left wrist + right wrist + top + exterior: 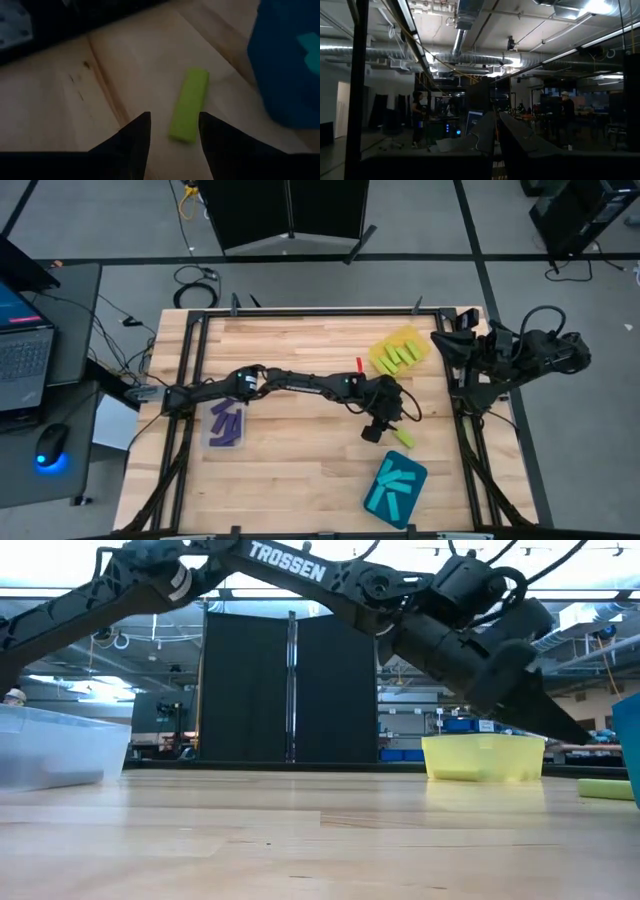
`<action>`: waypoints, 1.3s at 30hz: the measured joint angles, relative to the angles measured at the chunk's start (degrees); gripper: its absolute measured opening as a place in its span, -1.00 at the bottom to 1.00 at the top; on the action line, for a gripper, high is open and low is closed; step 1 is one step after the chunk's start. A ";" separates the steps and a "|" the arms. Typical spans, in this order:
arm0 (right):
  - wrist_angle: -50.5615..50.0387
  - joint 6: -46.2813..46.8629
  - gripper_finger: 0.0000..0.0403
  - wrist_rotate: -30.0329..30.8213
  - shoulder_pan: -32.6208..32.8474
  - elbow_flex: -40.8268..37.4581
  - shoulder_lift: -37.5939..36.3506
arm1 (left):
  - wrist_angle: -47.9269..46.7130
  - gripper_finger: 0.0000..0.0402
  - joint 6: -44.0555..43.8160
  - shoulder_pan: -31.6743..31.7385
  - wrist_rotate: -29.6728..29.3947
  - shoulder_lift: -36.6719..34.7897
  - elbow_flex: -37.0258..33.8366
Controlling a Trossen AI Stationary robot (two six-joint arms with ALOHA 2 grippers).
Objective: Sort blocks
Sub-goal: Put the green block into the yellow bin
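I have the left arm stretched across the middle of the high view, its left gripper (377,430) hanging right of centre over the wooden table (300,470). In the left wrist view the two dark fingers (131,145) stand apart with nothing between them, and a lone yellow-green block (190,105) lies flat on the boards just ahead of the tips. Its long axis runs from the gap between the fingers up toward the right of that frame, its near end reaching in between the tips. In the high view the same block shows just right of the gripper, lying on a diagonal, its lower end pointing to the lower right.

The teal tray (394,489) sits lower right of centre holding cyan-blue blocks (392,492), laid at mixed angles. The yellow tray (399,351) in the upper right holds yellow-green blocks (402,354) lying roughly parallel. The clear tray (226,426) at left of centre holds purple blocks (228,423), also at mixed angles.

The right arm waits folded at the right edge of the table, its right gripper (496,131) aimed out at the room; its fingertips sit nearly together with nothing held.
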 joint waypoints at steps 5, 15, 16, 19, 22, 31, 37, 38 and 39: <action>0.59 0.02 -0.83 0.01 -0.18 0.00 0.76 | -2.14 -0.13 0.28 -0.51 1.29 4.02 4.83; 1.05 0.02 -0.83 0.01 -0.18 0.00 1.06 | -2.89 -0.13 2.93 -1.59 -1.04 4.06 4.56; 1.05 0.02 -0.83 0.00 -0.18 0.00 1.04 | -1.95 -0.13 2.93 -1.63 -1.36 4.52 4.60; 1.06 0.02 -0.83 -0.01 -0.18 0.00 1.04 | -1.57 -0.13 2.44 -1.66 -1.82 5.47 4.52; 0.83 0.22 -0.83 -0.01 -0.18 0.00 1.04 | -0.44 -0.13 0.91 -1.59 -1.26 6.70 4.54; 0.77 0.26 -0.83 -0.01 -0.18 0.00 1.14 | 2.03 -0.27 -0.47 -1.49 -0.29 7.63 4.63; 0.77 0.46 -0.83 0.01 -0.18 0.00 1.15 | 4.20 -0.48 -0.10 -1.55 -3.59 7.77 4.58; 0.77 0.46 -0.83 -0.01 -0.18 0.00 1.13 | 4.12 -0.48 0.03 -1.55 -4.37 7.77 4.58; 0.77 0.46 -0.83 0.01 -0.18 0.00 1.14 | 4.07 -0.48 0.08 -1.55 -5.25 7.77 4.58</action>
